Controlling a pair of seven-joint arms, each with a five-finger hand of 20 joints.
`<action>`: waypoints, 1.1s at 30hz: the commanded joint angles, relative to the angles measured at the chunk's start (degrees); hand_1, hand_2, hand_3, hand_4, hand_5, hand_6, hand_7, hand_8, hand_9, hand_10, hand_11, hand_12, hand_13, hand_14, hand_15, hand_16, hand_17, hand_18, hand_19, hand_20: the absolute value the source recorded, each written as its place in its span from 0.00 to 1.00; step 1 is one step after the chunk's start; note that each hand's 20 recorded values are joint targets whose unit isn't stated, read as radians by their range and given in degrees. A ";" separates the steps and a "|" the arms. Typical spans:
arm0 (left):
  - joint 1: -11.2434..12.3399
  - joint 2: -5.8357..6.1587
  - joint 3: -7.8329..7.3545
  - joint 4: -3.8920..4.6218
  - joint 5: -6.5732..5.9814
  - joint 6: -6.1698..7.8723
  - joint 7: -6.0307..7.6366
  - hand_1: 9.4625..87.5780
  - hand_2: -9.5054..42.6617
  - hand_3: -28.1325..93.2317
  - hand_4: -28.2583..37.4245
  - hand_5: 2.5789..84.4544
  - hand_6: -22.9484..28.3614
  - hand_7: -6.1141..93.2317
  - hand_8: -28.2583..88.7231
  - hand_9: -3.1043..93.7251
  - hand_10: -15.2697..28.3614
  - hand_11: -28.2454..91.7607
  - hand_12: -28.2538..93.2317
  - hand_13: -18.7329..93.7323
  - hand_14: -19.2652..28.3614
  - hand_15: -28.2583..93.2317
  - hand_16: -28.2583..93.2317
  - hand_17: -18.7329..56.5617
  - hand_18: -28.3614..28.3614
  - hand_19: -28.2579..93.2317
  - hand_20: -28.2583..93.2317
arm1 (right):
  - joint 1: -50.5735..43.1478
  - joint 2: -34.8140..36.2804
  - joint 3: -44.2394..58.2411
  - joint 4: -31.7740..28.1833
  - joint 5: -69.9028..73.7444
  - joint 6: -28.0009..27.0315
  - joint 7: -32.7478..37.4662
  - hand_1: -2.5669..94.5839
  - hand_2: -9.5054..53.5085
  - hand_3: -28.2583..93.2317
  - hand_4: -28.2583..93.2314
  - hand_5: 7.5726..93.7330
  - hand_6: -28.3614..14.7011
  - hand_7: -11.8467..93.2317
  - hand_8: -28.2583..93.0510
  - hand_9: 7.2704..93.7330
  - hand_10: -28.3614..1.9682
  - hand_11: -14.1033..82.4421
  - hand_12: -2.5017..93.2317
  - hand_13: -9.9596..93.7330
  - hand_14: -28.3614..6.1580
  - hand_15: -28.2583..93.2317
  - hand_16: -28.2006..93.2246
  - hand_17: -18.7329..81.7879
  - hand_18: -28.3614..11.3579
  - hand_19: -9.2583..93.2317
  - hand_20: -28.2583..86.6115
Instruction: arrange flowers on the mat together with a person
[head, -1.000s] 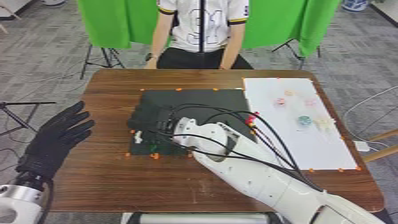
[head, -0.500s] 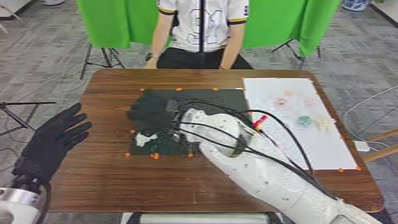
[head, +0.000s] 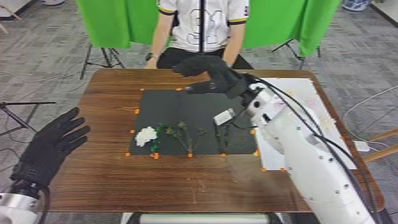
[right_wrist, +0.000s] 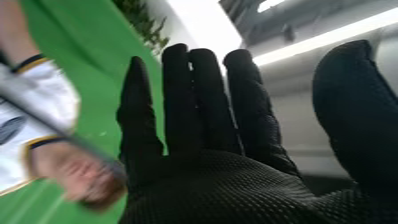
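A white flower (head: 146, 136) and green stems (head: 189, 145) are lying on the black mat (head: 166, 107) by its near edge, apparently leaving arranging unfinished (more blooms, perhaps), while the right robot hand (head: 227, 79) is hovering around its far edge, straight-fingered and empty.

Behind my brown wooden desk (head: 133, 180), a green curtain (head: 115, 22) hangs above grey carpet (head: 44, 70); overhead, I see a bright strip light (right_wrist: 333, 37).

A long ceiling light (right_wrist: 330, 37) glares white in the right wrist view.
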 joint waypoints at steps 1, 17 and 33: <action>0.62 -1.12 0.38 -0.40 -0.02 -0.10 0.02 0.22 0.10 0.81 0.06 0.34 0.50 0.21 0.18 0.30 0.60 0.35 0.39 0.36 0.70 0.41 0.27 0.14 0.88 0.58 0.31 | -13.74 7.40 12.33 -2.70 27.42 -0.91 6.30 0.25 0.14 0.93 0.04 0.38 0.53 0.32 0.15 0.39 0.48 0.36 0.31 0.43 0.51 0.45 0.47 0.33 0.26 0.57 0.54; -0.43 -2.61 0.75 -0.36 -0.22 0.34 0.12 0.21 0.10 0.81 0.05 0.34 0.50 0.20 0.18 0.30 0.60 0.35 0.39 0.36 0.70 0.41 0.27 0.14 0.88 0.58 0.31 | -35.48 5.70 25.14 -11.74 49.25 6.25 13.33 0.23 0.11 0.91 0.05 0.35 0.51 0.24 0.17 0.35 0.47 0.25 0.29 0.41 0.47 0.34 0.51 0.32 0.24 0.50 0.50; -1.53 -2.98 0.19 -0.40 -0.05 -0.47 0.54 0.21 0.10 0.81 0.05 0.34 0.50 0.21 0.18 0.30 0.60 0.35 0.39 0.36 0.71 0.41 0.27 0.14 0.88 0.58 0.31 | -46.38 -3.99 32.93 -15.89 45.42 8.40 11.83 0.23 0.09 0.92 0.05 0.35 0.51 0.26 0.17 0.36 0.47 0.28 0.30 0.40 0.49 0.37 0.52 0.30 0.23 0.53 0.51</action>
